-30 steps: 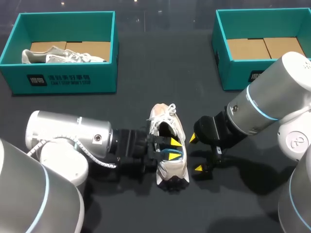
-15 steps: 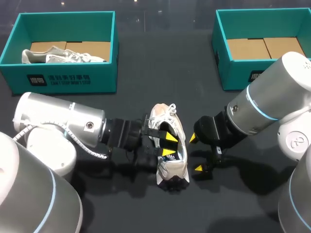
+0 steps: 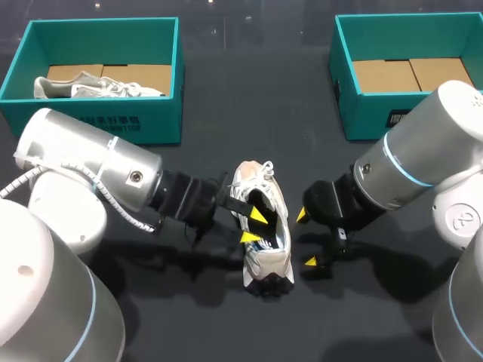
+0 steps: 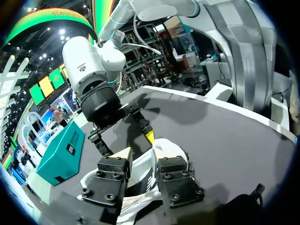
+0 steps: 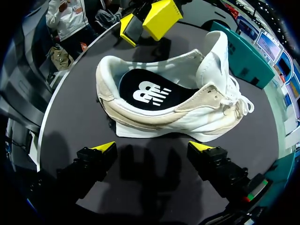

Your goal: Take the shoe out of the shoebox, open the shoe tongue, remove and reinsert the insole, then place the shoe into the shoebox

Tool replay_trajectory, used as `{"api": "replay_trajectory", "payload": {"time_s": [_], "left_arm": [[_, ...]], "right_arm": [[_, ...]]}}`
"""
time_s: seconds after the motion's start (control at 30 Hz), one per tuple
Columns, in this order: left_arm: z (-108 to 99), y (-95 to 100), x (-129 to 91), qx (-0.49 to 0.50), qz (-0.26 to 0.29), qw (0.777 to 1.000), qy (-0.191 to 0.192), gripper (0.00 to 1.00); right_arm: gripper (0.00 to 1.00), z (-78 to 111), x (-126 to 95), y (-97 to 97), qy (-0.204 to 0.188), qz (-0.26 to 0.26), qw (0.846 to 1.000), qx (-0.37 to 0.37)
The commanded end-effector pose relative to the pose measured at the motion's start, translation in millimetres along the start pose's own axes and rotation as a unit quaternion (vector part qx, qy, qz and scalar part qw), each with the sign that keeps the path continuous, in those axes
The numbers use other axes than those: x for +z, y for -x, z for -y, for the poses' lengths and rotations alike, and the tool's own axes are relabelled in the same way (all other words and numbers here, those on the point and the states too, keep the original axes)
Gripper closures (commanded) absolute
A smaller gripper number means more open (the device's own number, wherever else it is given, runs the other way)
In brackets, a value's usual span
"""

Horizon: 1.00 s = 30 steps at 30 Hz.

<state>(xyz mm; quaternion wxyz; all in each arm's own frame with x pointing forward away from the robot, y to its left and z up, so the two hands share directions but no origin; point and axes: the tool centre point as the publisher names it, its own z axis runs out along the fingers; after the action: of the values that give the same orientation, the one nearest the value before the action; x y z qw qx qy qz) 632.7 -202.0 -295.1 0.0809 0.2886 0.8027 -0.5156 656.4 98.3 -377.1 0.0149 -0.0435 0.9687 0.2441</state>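
A white sneaker [image 3: 255,179] stands on the dark table between my two grippers, heel toward the camera. Its black insole [image 5: 150,93] lies flat inside it. My left gripper [image 3: 253,226] hovers over the left rim of the shoe's opening, its fingers a little apart and nothing held; from the right wrist it shows above the shoe's far side [image 5: 145,18]. The shoe's white collar [image 4: 173,147] lies just under it. My right gripper [image 3: 306,238] stands wide open to the right of the shoe, and its fingertips [image 5: 105,147] stay clear of the shoe's near side [image 5: 178,117].
A teal shoebox [image 3: 98,121] at the back left holds another pale shoe [image 3: 98,87]. A second teal shoebox [image 3: 362,113] at the back right shows only cardboard on its floor. My right arm's gripper [image 4: 125,138] faces the left wrist across the shoe.
My left gripper has drawn back to the left and lifted out of the shoe's opening. The shoe and my right arm have stayed put.
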Motion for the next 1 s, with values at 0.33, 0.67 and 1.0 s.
{"api": "replay_trajectory", "payload": {"time_s": [0.33,0.67,1.0], "left_arm": [[6,-1.9,-43,0.015,-0.109,0.993,0.042,0.71],[7,13.3,-73,0.036,-0.174,0.982,0.062,0.73],[10,20.1,-94,0.067,-0.259,0.96,0.088,0.73]], "right_arm": [[0.0,43.9,-50,-8.6,-0.041,0.007,0.999,0.032],[0.0,43.9,-50,-8.6,-0.041,0.007,0.999,0.032],[0.0,65.1,-80,-14.2,-0.052,0.011,0.998,0.047]]}}
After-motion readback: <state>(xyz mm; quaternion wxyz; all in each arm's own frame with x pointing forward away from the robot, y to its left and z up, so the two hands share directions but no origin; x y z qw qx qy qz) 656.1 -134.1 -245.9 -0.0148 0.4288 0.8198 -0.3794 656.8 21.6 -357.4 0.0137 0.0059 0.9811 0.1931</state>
